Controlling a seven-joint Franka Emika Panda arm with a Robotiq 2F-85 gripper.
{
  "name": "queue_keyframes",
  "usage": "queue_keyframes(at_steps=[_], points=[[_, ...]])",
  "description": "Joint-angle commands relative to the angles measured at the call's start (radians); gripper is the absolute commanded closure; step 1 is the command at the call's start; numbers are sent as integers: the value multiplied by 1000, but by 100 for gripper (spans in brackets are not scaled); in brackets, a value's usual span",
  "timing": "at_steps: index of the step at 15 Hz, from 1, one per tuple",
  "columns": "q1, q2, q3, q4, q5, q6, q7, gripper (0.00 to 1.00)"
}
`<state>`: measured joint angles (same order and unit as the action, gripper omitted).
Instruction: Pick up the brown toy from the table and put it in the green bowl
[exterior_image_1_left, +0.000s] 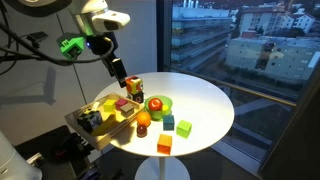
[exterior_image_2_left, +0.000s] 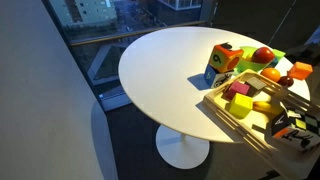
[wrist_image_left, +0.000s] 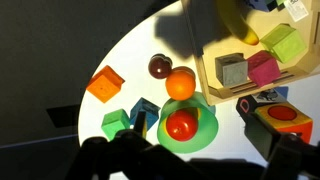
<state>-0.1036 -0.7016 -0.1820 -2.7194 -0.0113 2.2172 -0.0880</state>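
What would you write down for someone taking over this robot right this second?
Gripper: open and empty, hanging above the table.
Brown toy: on the table beside the orange ball, outside the bowl.
Green bowl: on the table, holding a red round thing.
Done: nothing yet; the toy is not grasped.
Left: lower onto the toy, grip it, lift it, release it in the bowl.

Smooth matt table (exterior_image_1_left: 205, 100), wooden tray (wrist_image_left: 212, 50), glossy brown toy (wrist_image_left: 159, 66), plastic green bowl (wrist_image_left: 207, 125).
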Motion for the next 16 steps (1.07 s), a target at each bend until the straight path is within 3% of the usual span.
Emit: queue_keyframes(at_steps=[1,5,16], points=[[-10,1,9,2,8,-3,-6,0],[-10,1,9,2,8,-3,-6,0],[-6,124,48,120,-9,-166,19,0]])
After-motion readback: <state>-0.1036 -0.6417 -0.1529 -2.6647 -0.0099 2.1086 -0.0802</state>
